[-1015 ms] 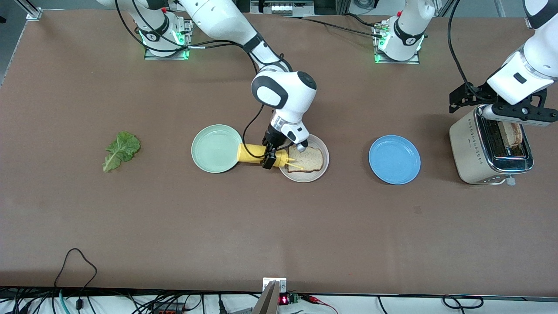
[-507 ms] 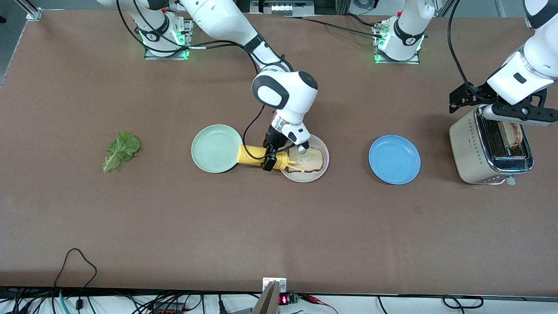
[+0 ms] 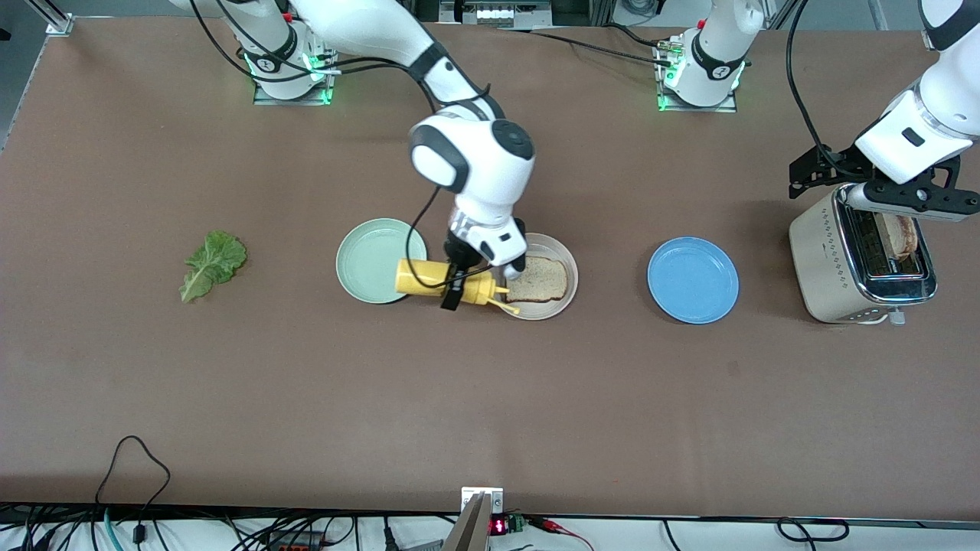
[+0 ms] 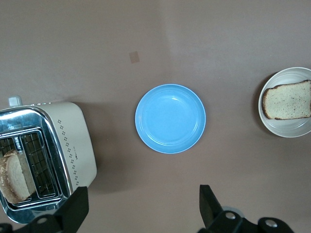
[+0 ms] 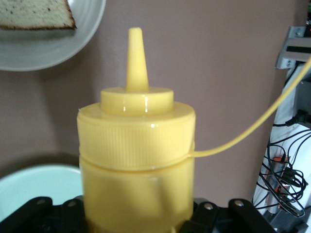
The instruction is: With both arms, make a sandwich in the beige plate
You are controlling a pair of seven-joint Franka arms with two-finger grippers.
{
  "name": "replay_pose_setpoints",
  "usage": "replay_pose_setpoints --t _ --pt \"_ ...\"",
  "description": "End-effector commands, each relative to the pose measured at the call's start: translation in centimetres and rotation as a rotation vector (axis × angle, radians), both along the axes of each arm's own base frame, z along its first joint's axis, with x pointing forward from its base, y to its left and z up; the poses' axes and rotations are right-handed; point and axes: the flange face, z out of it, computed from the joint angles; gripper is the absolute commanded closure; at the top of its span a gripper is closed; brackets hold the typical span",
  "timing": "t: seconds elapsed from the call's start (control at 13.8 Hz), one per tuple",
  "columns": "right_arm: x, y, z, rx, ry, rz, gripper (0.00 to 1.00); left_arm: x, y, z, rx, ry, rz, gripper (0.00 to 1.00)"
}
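The right gripper (image 3: 456, 285) grasps a yellow squeeze bottle (image 3: 440, 281) in its jaws, holding it on its side in the air over the gap between the mint-green plate (image 3: 373, 260) and the beige plate (image 3: 553, 302), nozzle toward the beige plate. A thin yellow cap strap (image 5: 252, 131) loops off the bottle's collar in the right wrist view. No lettering can be read on the bottle.

One toasted bread slice (image 3: 539, 279) lies flat in the beige plate, which sits near the middle of the table (image 3: 490, 398). The lettuce leaf (image 3: 212, 264) lies on the bare table toward the right arm's end, well apart from the plates. A blue plate (image 3: 693, 280) sits between the beige plate and the toaster (image 3: 850, 264).

The left gripper (image 3: 903, 195) hangs over the toaster at the left arm's end of the table, its jaws spread wide and released, holding nothing. A second bread slice (image 4: 15, 175) stands in a toaster slot. The dotted diamond pattern on the toaster's beige side shows clearly; no brand name is legible.
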Motion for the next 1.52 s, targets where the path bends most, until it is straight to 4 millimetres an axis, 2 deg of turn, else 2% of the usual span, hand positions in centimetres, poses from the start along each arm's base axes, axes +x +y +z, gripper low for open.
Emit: replay_pose_setpoints --t 0.0,0.29,0.58,0.8,1.16,1.45 --pt "2.4 -6.1 5.2 0.094 0.107 0.025 0.71 -0.1 -0.2 0.5 0.018 0.001 -0.002 0.00" --pt "5.0 -13.6 8.6 0.254 0.221 0.064 0.71 -0.1 -0.2 0.6 0.018 0.001 -0.002 0.00" --pt "6.6 -21.0 9.3 0.431 0.307 0.098 0.71 -0.2 -0.2 0.5 0.019 0.011 -0.003 0.00" --pt "6.5 -26.4 8.1 0.578 0.354 0.113 0.71 -0.2 -0.2 0.5 0.019 0.011 -0.003 0.00" --pt "6.2 -34.7 4.8 0.846 0.352 0.130 0.71 -0.3 -0.1 0.5 0.019 0.012 -0.002 0.00" --pt "4.7 -40.1 0.1 1.046 0.318 0.140 0.71 -0.3 -0.1 0.5 0.019 0.012 -0.002 0.00"
